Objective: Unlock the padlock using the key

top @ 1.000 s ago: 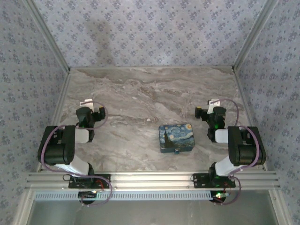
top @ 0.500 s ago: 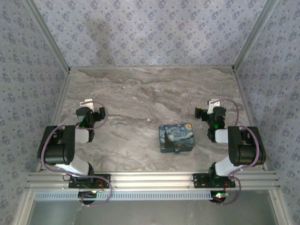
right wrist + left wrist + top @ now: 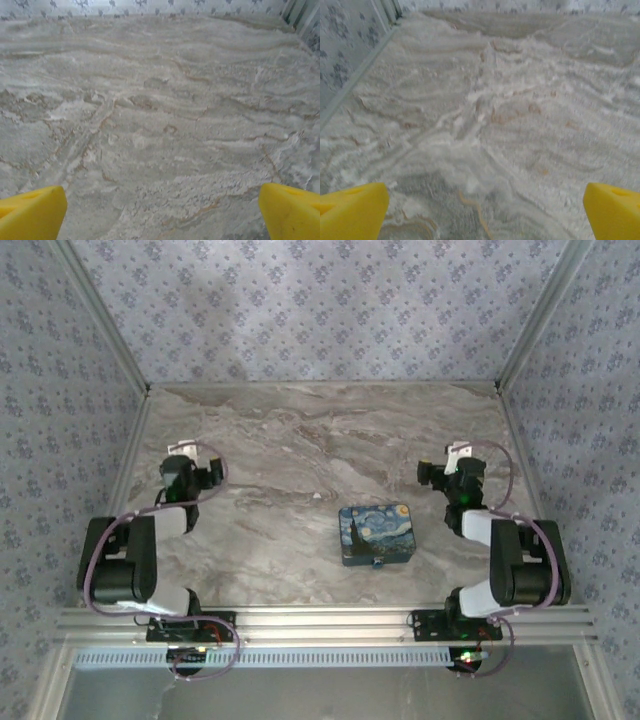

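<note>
frame of reference: I call clock directions from the table [image 3: 300, 430] centre in the top view, 12 at the far wall, 6 at the arm bases.
padlock [image 3: 377, 562]: tiny grey bit hanging at the near face of the tin, at the tin's own 6 o'clock. Too small for me to read the shackle or keyhole.
tin [image 3: 375, 533]: blue starry-night box, lying flat on the marble at about 4 o'clock, lid up.
left gripper [image 3: 183, 452]: at about 9 o'clock, well apart from the tin, pointing toward 12. Jaws spread wide with nothing between them. In my left wrist view [image 3: 481, 212] the yellow pads [image 3: 350, 210] sit in the two bottom corners with bare marble between.
right gripper [image 3: 458, 454]: at about 3 o'clock, beyond the tin's right end toward the far wall, not touching it, pointing toward 12. Jaws spread wide and holding nothing. In my right wrist view [image 3: 161, 210] the yellow pads [image 3: 290, 210] are at both bottom corners with bare marble ahead.
contact: neither gripper touches tin or padlock.
</note>
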You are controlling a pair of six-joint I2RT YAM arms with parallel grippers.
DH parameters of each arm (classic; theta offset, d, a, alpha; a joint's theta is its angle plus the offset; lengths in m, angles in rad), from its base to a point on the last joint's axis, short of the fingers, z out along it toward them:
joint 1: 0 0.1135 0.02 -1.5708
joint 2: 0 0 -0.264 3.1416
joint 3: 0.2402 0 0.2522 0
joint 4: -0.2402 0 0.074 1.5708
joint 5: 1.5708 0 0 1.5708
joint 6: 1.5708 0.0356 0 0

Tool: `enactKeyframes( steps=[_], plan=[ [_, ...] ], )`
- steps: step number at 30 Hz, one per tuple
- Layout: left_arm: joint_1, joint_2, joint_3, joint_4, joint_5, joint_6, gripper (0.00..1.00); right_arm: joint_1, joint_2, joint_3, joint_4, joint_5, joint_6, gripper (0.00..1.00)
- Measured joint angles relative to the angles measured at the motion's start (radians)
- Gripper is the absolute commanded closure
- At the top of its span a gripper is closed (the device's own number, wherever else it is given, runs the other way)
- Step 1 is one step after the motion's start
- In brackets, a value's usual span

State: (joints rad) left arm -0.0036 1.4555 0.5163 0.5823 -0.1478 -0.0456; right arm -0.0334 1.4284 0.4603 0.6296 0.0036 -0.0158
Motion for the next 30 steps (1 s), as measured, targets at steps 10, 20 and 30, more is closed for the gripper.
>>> enactKeyframes(
  steps=[10,20,30],
  plan=[
    [-0.004,-0.196,0.216,-0.41,0.03,-0.228,0.0,-0.017,-0.283,0.093,-0.316,0.0,0.144,0.0],
    [-0.18,-0.271,0.297,-0.669,0.326,-0.534,0.05,-0.158,-0.45,0.228,-0.743,-0.198,0.614,0.0],
    [-0.642,-0.259,0.278,-0.731,0.365,-0.73,0.1,-0.042,-0.515,0.164,-1.093,-0.405,0.686,0.12]
  ],
)
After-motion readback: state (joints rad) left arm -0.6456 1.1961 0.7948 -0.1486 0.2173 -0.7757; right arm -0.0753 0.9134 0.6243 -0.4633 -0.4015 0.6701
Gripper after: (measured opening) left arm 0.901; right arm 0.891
